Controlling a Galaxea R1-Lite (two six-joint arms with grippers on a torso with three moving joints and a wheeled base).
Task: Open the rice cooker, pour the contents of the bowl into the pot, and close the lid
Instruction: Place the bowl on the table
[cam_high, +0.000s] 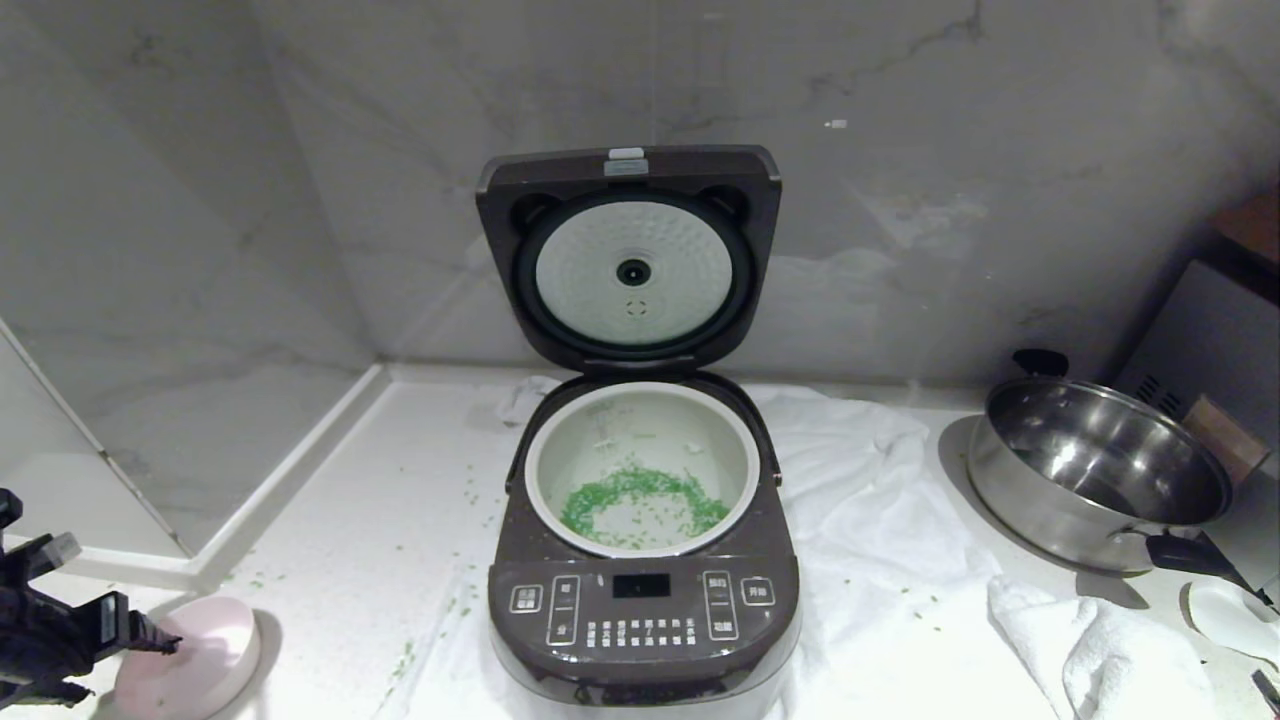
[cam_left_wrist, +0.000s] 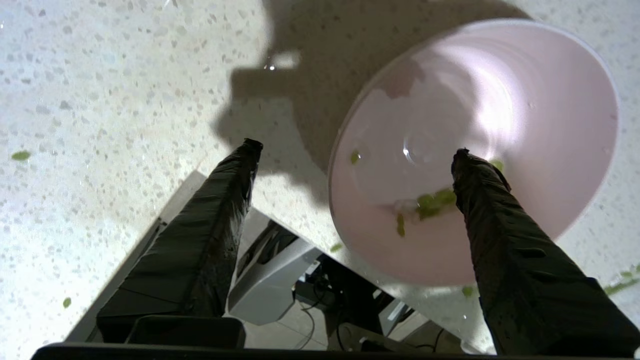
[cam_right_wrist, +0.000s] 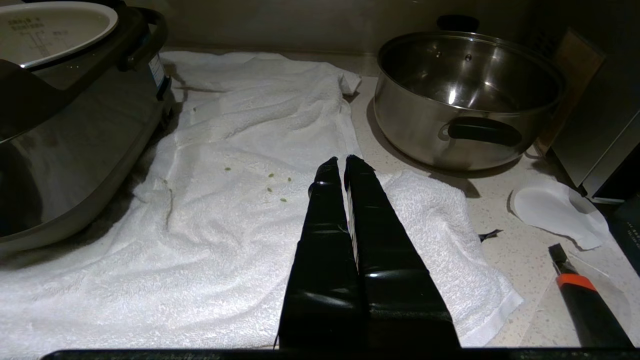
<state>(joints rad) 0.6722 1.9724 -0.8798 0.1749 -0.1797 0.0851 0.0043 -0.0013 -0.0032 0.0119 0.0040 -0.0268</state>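
On the counter's front left corner, the bowl (cam_high: 195, 655) sits nearly empty — only a few green bits cling inside it — and the left gripper (cam_left_wrist: 355, 150) stands with its fingers spread wide, one over the bowl's inside and one outside its rim, gripping nothing. The rice cooker (cam_high: 640, 600) has its lid (cam_high: 630, 255) raised upright, and the contents (cam_high: 640, 500) lie in a green ring on the bottom of the pot (cam_high: 640, 420). So opening and pouring look finished; only closing the lid is left. The right gripper (cam_right_wrist: 340, 162) is pressed shut over the white towel (cam_right_wrist: 250, 200), idle.
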